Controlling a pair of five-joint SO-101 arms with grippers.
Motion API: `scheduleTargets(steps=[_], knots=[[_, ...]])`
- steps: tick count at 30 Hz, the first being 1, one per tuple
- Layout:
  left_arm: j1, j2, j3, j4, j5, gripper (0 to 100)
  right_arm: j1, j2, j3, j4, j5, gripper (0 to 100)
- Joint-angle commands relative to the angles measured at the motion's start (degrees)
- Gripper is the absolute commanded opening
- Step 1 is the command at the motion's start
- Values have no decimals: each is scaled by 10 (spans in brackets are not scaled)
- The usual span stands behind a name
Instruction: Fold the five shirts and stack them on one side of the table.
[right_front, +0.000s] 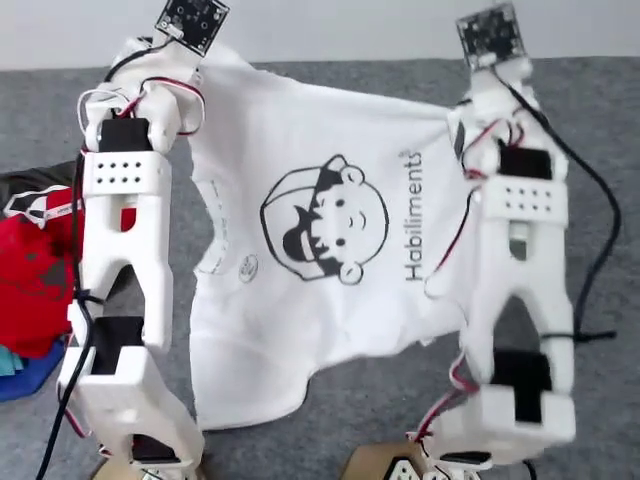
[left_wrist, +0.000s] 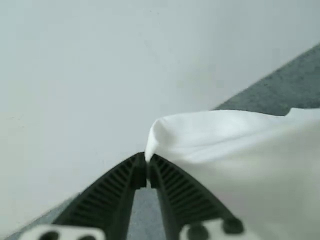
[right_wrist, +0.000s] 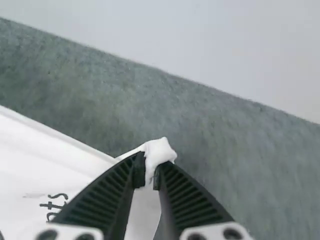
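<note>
**High view.** White shirt (right_front: 320, 250) is held print-up with its far edge raised off the grey table (right_front: 380, 410), between the two arms. L arm (right_front: 125, 250) stands at the shirt's left far corner and R arm (right_front: 520, 250) at its right far corner. The near hem is rumpled and part curled under, and the far edge is held close to the wall. A pile (right_front: 35, 285) of other shirts (red, blue, dark) lies just beside the L arm base, apart from the white one.

**Left wrist view.** L gripper (left_wrist: 146, 164) has its jaws pressed together on a thin lip of shirt edge. The cloth bulges up beside the tips, and the wall (left_wrist: 100, 75) is close behind.

**Right wrist view.** R gripper (right_wrist: 149, 167) has its jaws nipped on a small tuft (right_wrist: 159, 150) of the shirt corner. The rest of the cloth hangs from the raised gripper.

**Status (est.).** First shirt, both far corners held, fold not yet made. No folded stack visible.

**Faults to watch.**
- Slip-out: both pinches hold very little cloth, and the R bite looks the smaller, though depth is hard to judge at this angle. Pulling the corners apart or lifting fast could strip one out.
- Skewed fold: uneven travel of L vs R, or the rumpled near hem, would give a crooked crease.
- Pile disturbance: the L arm sweeping back may drag the pile nearby.
</note>
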Motion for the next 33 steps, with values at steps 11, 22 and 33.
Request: scheduleTargets(steps=[11, 22, 33], knots=[[-24, -9, -11, -97, -17, 3, -40, 166, -274, 13, -2, 9], [-15, -23, -14, -64, -41, 3, -66, 186, -287, 9, 31, 9], [-3, -23, -14, 44, -41, 3, -95, 205, -287, 10, 33, 9]])
